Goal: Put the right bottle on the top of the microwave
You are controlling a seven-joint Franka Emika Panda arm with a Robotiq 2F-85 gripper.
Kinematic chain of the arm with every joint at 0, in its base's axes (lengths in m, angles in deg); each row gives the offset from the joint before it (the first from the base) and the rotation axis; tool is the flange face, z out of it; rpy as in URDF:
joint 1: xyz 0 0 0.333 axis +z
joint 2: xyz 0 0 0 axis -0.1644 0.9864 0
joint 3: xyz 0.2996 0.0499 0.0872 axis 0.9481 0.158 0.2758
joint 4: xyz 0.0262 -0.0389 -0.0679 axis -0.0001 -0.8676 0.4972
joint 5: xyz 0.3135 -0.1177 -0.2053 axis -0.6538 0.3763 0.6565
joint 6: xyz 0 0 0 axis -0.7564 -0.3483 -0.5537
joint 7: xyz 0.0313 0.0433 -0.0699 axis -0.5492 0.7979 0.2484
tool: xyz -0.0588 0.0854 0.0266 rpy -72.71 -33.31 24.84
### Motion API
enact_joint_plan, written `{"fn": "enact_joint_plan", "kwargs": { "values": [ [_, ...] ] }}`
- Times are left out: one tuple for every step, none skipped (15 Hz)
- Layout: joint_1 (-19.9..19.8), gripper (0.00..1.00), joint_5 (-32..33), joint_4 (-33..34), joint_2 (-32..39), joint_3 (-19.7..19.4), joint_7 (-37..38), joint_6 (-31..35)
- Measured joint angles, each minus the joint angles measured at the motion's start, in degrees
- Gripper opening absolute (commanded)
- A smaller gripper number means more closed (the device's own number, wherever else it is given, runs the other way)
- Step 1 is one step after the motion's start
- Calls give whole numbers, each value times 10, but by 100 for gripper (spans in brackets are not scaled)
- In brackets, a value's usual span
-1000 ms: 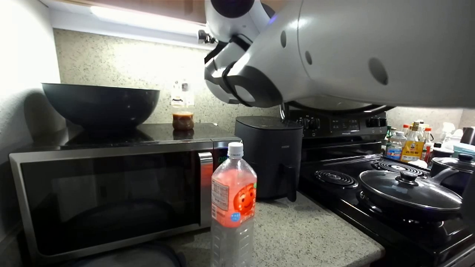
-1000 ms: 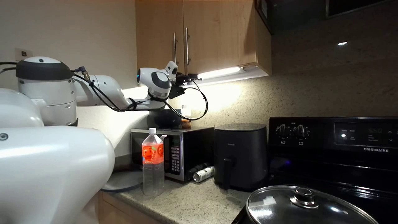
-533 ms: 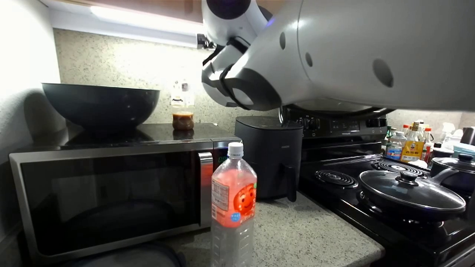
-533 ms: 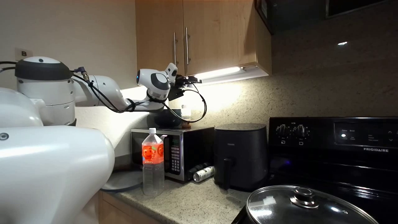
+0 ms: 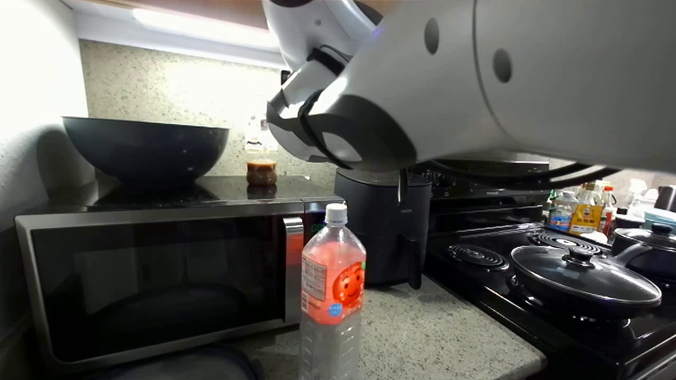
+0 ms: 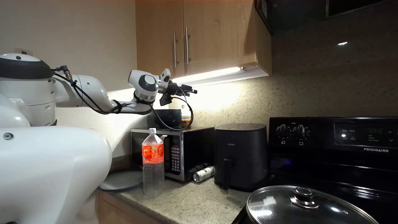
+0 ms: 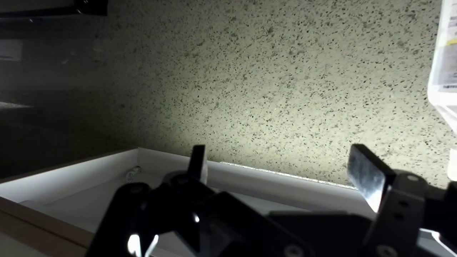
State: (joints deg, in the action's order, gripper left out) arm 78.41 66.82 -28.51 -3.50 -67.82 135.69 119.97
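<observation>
The right bottle (image 5: 261, 173), small and clear with brownish liquid, stands upright on the flat top of the black microwave (image 5: 158, 290), right of a large dark bowl. In an exterior view it also shows beyond the hanging cable (image 6: 185, 122). In the upside-down wrist view a pale-labelled bottle, apparently this one, is cut off at the right edge (image 7: 448, 67). My gripper (image 7: 280, 166) is open with nothing between its fingers. In an exterior view the gripper (image 6: 192, 89) is above the microwave and higher than the bottle; in the remaining view the arm mostly hides it.
A large bottle with a red label (image 5: 332, 285) stands on the counter before the microwave. A dark bowl (image 5: 142, 150) sits on the microwave. A black cylindrical appliance (image 6: 241, 155) and a stove stand beside it. The lit cabinet underside (image 6: 214, 74) is close above the gripper.
The arm has drawn back, and the gripper has moved lower and slightly left in an exterior view. The bottles and the microwave have not moved.
</observation>
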Motion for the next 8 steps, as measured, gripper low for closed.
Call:
{"fn": "enact_joint_plan", "kwargs": {
  "values": [
    [0,100,0,-1,0,0,0,0],
    [0,100,0,-3,0,-1,0,0],
    [0,100,0,-4,0,-1,0,0],
    [0,100,0,-4,0,-1,0,0],
    [0,100,0,-5,0,-1,0,0],
    [0,100,0,-5,0,-1,0,0],
    [0,100,0,-5,0,-1,0,0],
    [0,100,2,-4,-1,0,0,0]
  ]
}}
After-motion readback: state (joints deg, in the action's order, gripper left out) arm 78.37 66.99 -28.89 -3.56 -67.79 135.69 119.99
